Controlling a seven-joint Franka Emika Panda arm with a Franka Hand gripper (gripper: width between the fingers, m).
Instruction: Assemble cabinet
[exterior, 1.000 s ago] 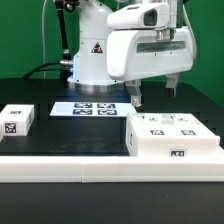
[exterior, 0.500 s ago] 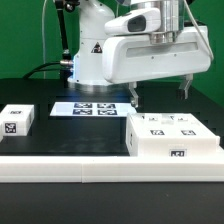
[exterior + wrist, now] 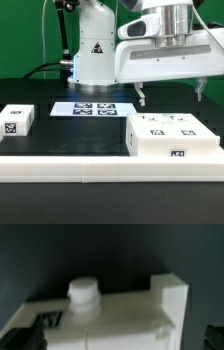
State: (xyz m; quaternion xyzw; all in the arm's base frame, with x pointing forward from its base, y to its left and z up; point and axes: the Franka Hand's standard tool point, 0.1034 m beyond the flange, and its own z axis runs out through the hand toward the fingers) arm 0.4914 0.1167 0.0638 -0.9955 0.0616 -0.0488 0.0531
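The cabinet body (image 3: 172, 137) is a glossy white box with fiducial tags on top and front, lying at the exterior view's right. My gripper (image 3: 174, 95) hangs just above it, open and empty, one finger over each side. In the wrist view the cabinet body (image 3: 120, 314) covers the lower middle of the frame, blurred, with a short white cylindrical knob (image 3: 84, 291) standing on it. My dark fingertips (image 3: 25, 333) show at the frame's corners, well apart. A smaller white tagged cabinet part (image 3: 17, 120) lies at the exterior view's left.
The marker board (image 3: 92, 107) lies flat at the middle back, in front of the arm's base (image 3: 92, 55). A long low white border rail (image 3: 100, 166) runs along the front edge. The table top is black.
My gripper has moved toward the exterior view's right, over the cabinet body. Its fingers now stand farther apart in view than before. The cabinet parts have not moved.
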